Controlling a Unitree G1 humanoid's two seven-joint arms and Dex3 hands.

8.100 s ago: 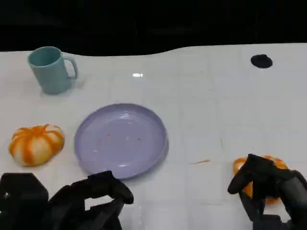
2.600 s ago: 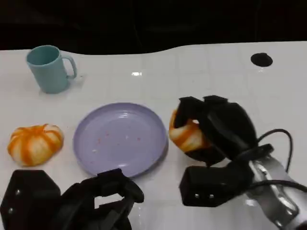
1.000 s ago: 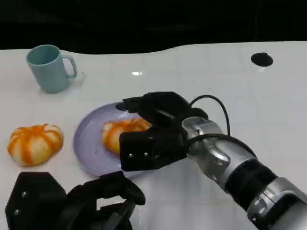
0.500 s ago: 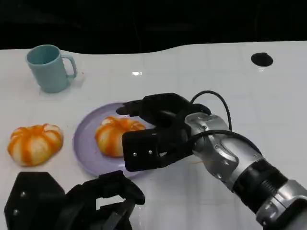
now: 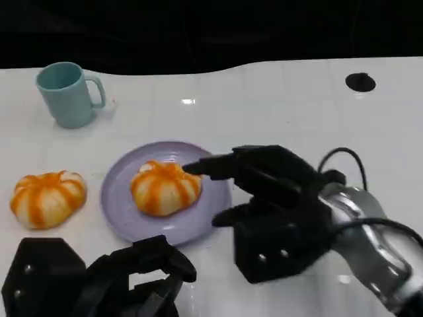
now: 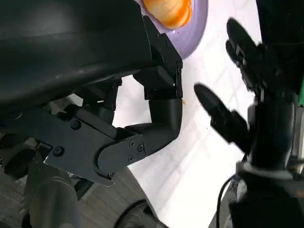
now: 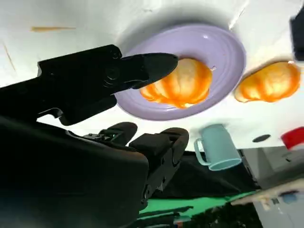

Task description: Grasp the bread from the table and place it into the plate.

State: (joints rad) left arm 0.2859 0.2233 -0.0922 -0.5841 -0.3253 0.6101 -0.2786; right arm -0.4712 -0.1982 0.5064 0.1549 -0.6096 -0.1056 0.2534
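Observation:
An orange-striped bread [image 5: 165, 188] lies on the lavender plate [image 5: 119, 198], at its middle. My right hand [image 5: 271, 198] hovers just right of the plate, its fingers [image 5: 201, 166] spread and holding nothing; one fingertip points at the bread without gripping it. The right wrist view shows the bread [image 7: 183, 88] on the plate [image 7: 223, 52] beyond my spread fingers [image 7: 142, 66]. My left hand [image 5: 132, 284] hovers near the table's front edge below the plate, fingers closed and holding nothing. The left wrist view catches the bread [image 6: 167, 9], the plate's rim [image 6: 197, 19] and my right hand [image 6: 247, 71].
A second orange-striped bread [image 5: 47, 198] sits on the table left of the plate. A teal mug [image 5: 66, 94] stands at the back left. A black round spot [image 5: 360, 82] marks the back right. The table's far edge meets a dark background.
My right hand has let go of the bread, which now lies on the plate. The hand has drawn back to the right with its fingers spread. The left hand has not moved.

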